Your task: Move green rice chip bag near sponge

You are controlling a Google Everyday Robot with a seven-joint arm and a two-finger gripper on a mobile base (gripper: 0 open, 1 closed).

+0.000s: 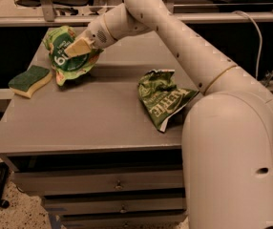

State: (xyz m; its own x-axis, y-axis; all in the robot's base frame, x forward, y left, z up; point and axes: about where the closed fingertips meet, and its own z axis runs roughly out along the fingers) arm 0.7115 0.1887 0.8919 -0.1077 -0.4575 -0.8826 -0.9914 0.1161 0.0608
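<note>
The green rice chip bag (65,56) is light green with a dark green round patch and white lettering. It stands at the table's far left, its lower edge on or just above the tabletop. My gripper (79,47) is opening at the bag, its pale fingers (81,46) at the bag's right side. The sponge (30,80), dark green top over pale yellow foam, lies on the table's left edge, just left of and below the bag, a short gap apart.
A darker green wrinkly bag (162,98) with a white lettering band lies right of centre on the grey table (93,123). Drawers (117,185) sit below the tabletop. My white arm (198,66) reaches across the table from the right. A rail runs behind.
</note>
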